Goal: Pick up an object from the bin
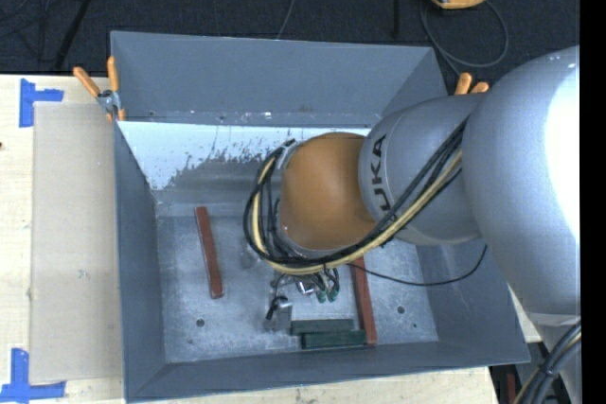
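Fingers (pixel 277 306): low over the bin (pixel 133 203) floor, beneath the orange cover (pixel 322 194); whether spread or pressed together could not be told.
Dark green flat block (pixel 327 333): lay just beside them, towards the front wall.
Brown stick (pixel 363 303): ran along the block's right end.
Second brown stick (pixel 209 252): lay well apart, left.

arm (pixel 426 175): bent in from right | claw (pixel 301 290): pointing down, apparently low

In the bin (pixel 275 95), the left stick (pixel 209 253) lies left of the gripper (pixel 281 306); the right stick (pixel 364 306) lies to its right, just beside a block (pixel 327 335) by the near wall.
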